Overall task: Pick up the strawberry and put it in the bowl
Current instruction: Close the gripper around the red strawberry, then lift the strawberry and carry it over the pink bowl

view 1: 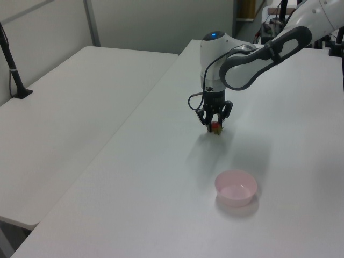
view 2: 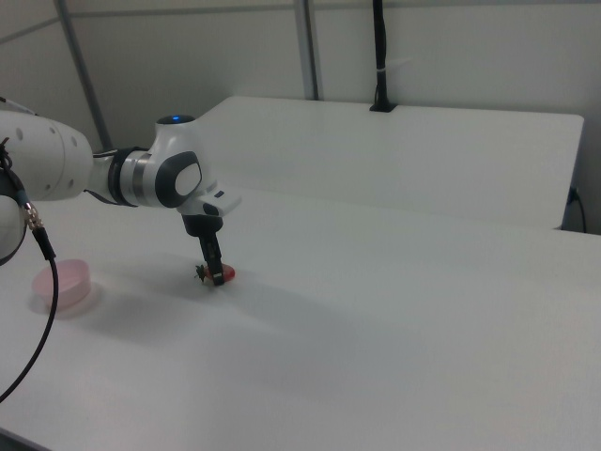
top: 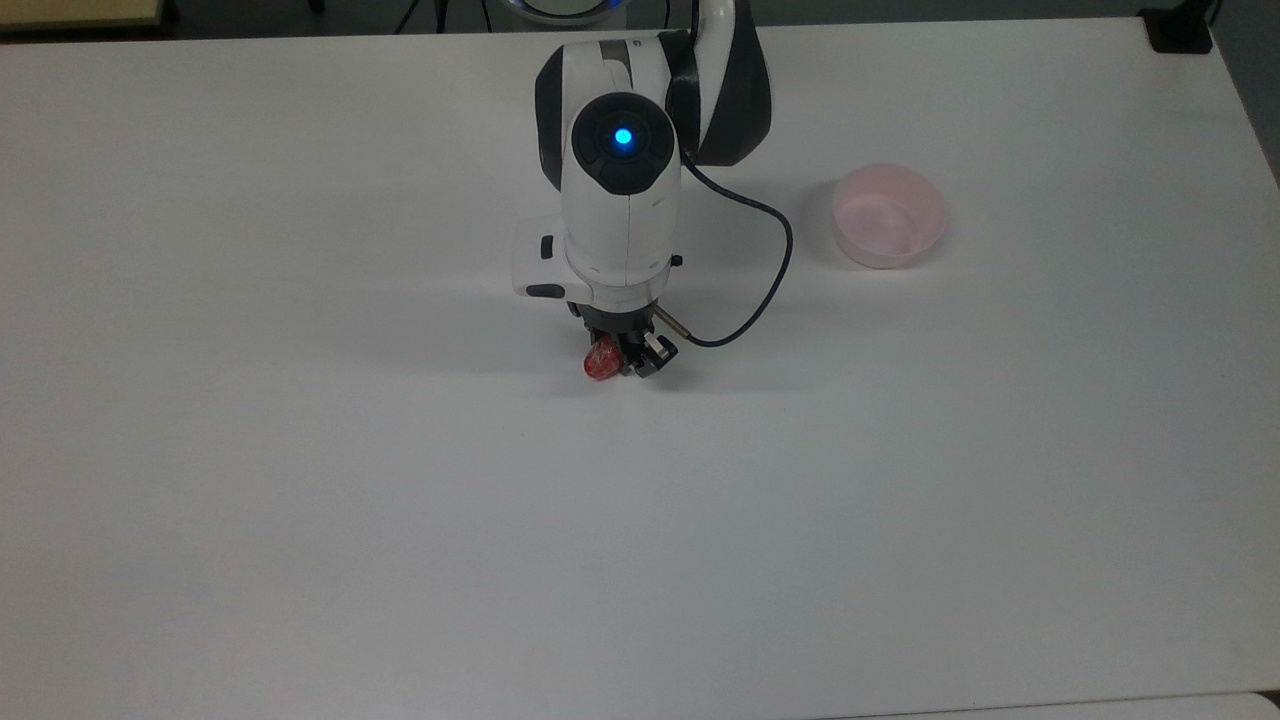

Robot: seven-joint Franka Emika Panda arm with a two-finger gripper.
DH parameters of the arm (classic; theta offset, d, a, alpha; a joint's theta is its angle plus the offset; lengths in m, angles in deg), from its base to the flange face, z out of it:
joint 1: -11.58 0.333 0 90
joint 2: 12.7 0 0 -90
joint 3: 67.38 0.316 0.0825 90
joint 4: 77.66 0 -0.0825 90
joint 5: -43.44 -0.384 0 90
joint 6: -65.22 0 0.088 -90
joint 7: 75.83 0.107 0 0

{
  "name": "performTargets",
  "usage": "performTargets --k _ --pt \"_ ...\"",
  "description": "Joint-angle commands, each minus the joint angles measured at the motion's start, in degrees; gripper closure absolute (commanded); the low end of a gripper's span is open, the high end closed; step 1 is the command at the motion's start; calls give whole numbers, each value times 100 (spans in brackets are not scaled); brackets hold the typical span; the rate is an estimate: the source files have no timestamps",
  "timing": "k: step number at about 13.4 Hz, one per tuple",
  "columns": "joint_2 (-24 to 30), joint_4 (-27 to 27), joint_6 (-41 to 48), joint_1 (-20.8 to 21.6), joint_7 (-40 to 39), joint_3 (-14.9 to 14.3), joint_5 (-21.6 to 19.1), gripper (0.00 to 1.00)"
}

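Strawberry (top: 600, 362) sits low at the table (top: 300, 450) surface, pinched between the black fingers of the tool (top: 622, 358); whether it is touching the table or just off it cannot be told. In the top view its red body pokes out to the picture's left of the tool, and in the right view (view 2: 225, 275) red shows at the fingertips with a bit of green cap on the other side. In the left view (view 1: 215, 128) the fingers are drawn in close around the fruit, the tool (view 1: 214, 125) pointing straight down from the white arm (top: 622, 215), whose blue light is lit.

The bowl (top: 889, 216) stands well apart from the strawberry, up and to the top view's right of it, with the arm's dark cable (top: 770, 290) looping between the two. It is upright, pale pink, and holds nothing; its whitish bottom is bare. In the left view the bowl (view 1: 236, 187) lies nearer the camera than the strawberry, and in the right view (view 2: 62, 282) it is to the strawberry's left.
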Motion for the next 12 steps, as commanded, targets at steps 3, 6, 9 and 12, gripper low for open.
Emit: performTargets --k 3,6,9,12 --pt "509 -16 345 83 -509 -117 -33 66" --pt "861 -16 600 424 -669 -213 -77 66" --pt "1107 -16 689 1180 -669 -389 -77 65" --pt "1240 -25 750 1892 -634 -433 -85 65"
